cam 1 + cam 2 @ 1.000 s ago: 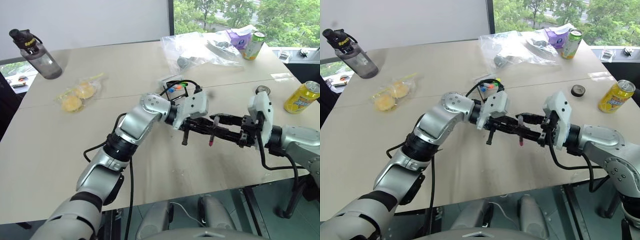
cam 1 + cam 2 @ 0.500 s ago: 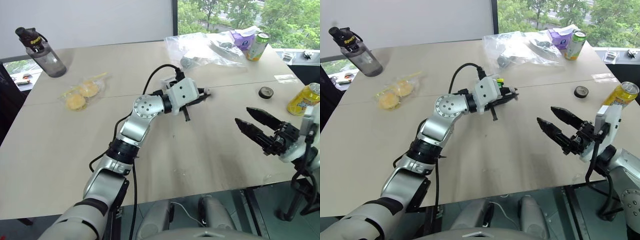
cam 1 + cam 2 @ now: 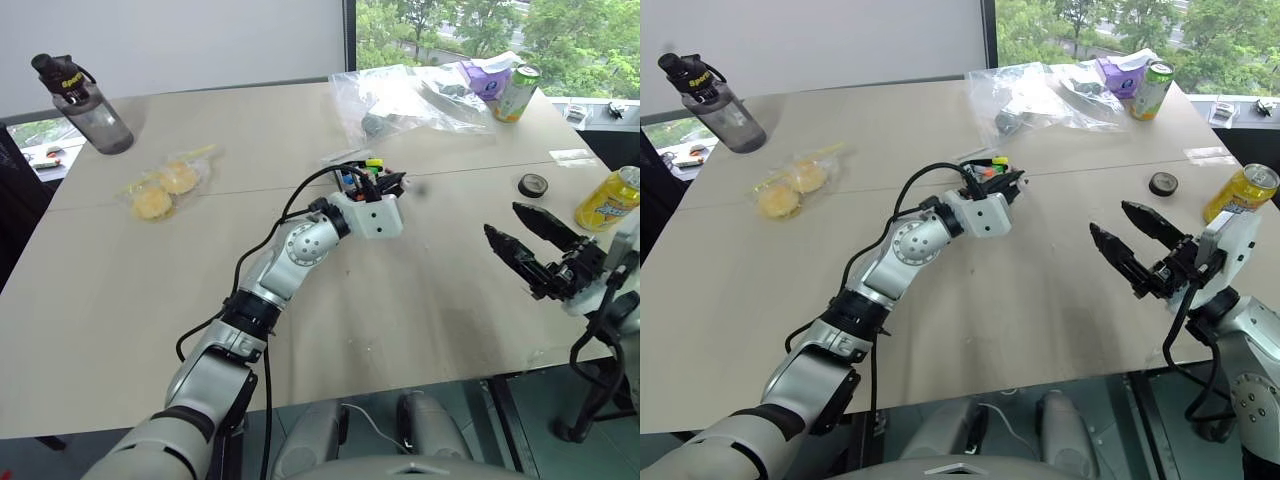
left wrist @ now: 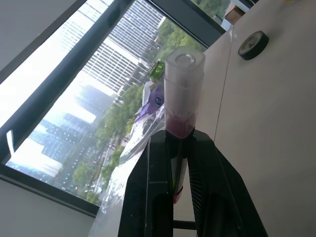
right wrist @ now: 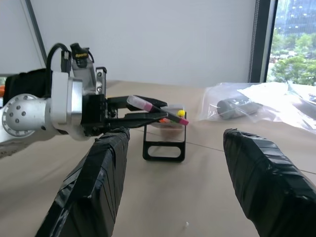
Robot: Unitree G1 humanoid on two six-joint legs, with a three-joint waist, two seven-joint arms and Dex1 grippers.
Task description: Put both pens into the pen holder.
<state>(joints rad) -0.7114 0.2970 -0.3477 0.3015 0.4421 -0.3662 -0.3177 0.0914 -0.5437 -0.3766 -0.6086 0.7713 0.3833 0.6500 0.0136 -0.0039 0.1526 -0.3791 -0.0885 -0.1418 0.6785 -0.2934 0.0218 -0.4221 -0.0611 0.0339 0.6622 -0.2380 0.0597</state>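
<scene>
**A:** so where's the pen at? From where I stand, the left pincer is clamped on the white one with the magenta end. It sticks out past the fingertips, tilted, right over the pen holder.

**B:** yep, and in the left wrist view the clear cap end pokes up between the two black fingers, squeezed tight. The holder sits on the surface just beside that pincer, coloured caps showing at its top.

**A:** and the right pincer?

**B:** spread wide, holding nothing, well apart from the holder, near the yellow can.
</scene>
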